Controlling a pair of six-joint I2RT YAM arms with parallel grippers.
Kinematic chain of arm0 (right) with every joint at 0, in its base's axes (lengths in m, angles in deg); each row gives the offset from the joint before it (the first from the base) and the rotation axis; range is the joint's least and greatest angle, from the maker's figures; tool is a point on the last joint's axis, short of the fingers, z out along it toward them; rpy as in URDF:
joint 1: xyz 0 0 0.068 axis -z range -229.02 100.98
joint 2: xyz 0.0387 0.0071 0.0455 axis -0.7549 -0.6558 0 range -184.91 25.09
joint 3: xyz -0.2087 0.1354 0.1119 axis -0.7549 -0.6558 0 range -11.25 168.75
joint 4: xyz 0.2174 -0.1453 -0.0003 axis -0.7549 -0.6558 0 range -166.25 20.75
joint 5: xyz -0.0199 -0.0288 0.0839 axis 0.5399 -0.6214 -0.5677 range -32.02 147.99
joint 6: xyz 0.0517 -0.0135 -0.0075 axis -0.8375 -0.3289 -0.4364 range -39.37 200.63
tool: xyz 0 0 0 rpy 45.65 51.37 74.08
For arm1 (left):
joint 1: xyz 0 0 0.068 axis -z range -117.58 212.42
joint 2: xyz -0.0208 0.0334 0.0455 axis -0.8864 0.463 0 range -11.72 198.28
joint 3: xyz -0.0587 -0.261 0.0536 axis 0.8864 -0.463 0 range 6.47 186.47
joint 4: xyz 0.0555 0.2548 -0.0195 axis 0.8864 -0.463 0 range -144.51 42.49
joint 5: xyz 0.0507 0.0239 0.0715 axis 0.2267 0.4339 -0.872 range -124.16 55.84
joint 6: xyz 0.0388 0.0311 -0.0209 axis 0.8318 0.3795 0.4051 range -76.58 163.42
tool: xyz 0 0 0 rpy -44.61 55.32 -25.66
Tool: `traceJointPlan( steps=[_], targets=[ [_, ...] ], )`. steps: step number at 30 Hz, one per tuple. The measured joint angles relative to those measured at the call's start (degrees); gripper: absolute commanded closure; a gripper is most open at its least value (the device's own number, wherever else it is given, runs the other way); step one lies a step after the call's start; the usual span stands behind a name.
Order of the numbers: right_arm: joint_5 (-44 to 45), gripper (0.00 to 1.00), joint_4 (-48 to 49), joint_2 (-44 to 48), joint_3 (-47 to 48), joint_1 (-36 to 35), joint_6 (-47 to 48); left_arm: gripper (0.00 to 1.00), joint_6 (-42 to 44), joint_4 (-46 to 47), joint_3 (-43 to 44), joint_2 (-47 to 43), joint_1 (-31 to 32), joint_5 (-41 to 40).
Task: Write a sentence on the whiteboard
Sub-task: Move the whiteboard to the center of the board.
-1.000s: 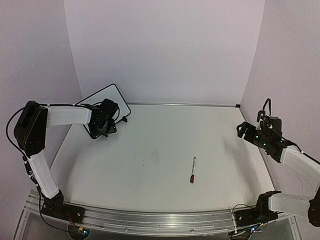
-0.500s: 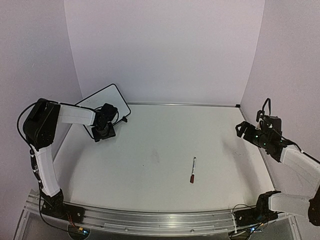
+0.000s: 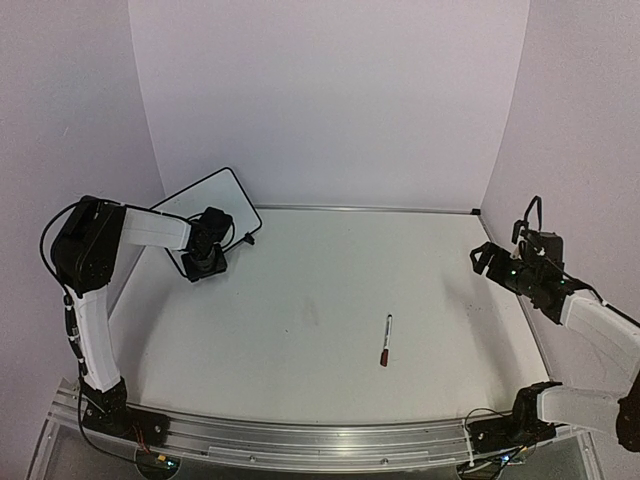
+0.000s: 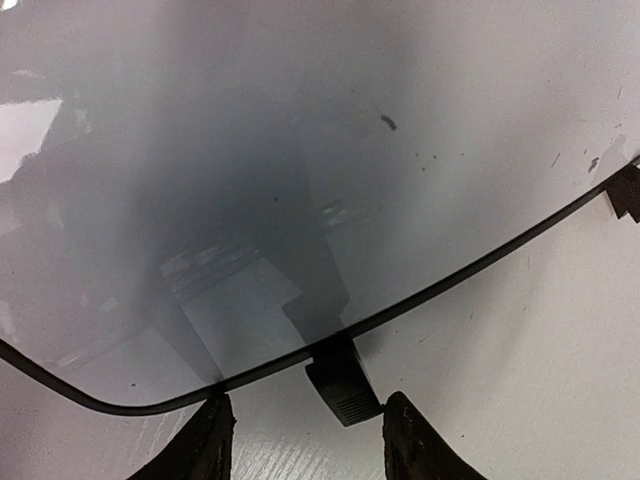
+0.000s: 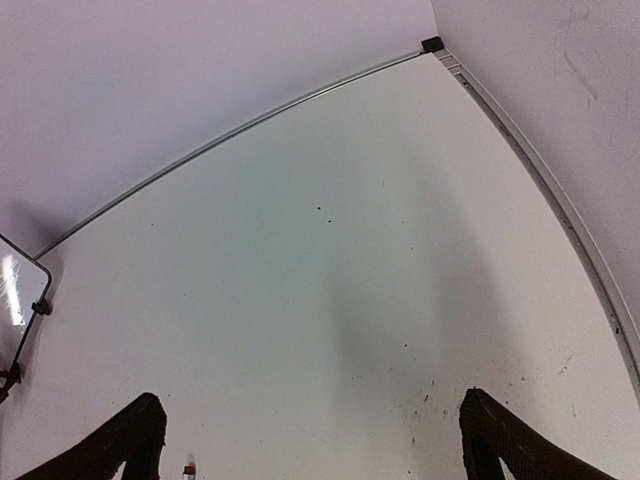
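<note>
1. The small white rectangular whiteboard with its thin black rim (image 3: 207, 196) stood in the upper left of the overhead view. It was tilted back into the corner, its lower edge on the white table (image 3: 300, 300).
2. The left gripper (image 3: 205, 262) sat right at that lower edge. In its wrist view the two dark fingers (image 4: 212, 445) stood apart, one either side of a little black foot (image 4: 343, 388) under the rim. I saw a gap on both sides, so nothing was clamped.
3. The right gripper (image 3: 487, 262) hung at the right of the frame with its fingers spread wide and nothing between them.
4. A slim white marker with a dark red end (image 3: 386, 341) lay loose on the table at lower centre, well apart from both arms.
5. To my eye the job was at its start: getting hold of the board. Next the left fingers would need to pinch the rim by the foot and steady or draw the board out. The right arm would then need to fetch the marker.
6. The board's face (image 4: 300, 120) showed only a few dark specks and reflections, with no lettering. Any print on the marker was too small to read.
</note>
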Motion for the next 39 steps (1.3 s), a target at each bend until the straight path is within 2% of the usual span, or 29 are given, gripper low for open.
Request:
traceJointPlan(
  steps=[23, 31, 34, 39],
  targets=[
    [-0.5, 0.02, -0.02, -0.09, 0.03, 0.0, -0.02, 0.76, 5.49, 4.92, 0.0, 2.59, -1.42, -0.8],
    [-0.48, 0.02, -0.09, -0.12, 0.42, 0.0, 0.0, 0.96, 6.81, 6.22, -0.19, 2.73, -2.24, -2.46],
    [-0.48, 0.02, -0.11, -0.19, 0.44, 0.0, 0.0, 1.0, 7.71, 8.16, -0.75, 2.73, -3.09, -3.01],
    [-0.45, 0.02, -0.21, -0.28, 0.53, 0.0, 0.02, 1.0, 8.83, 11.06, -2.9, 2.72, -2.99, -3.02]
  ],
)
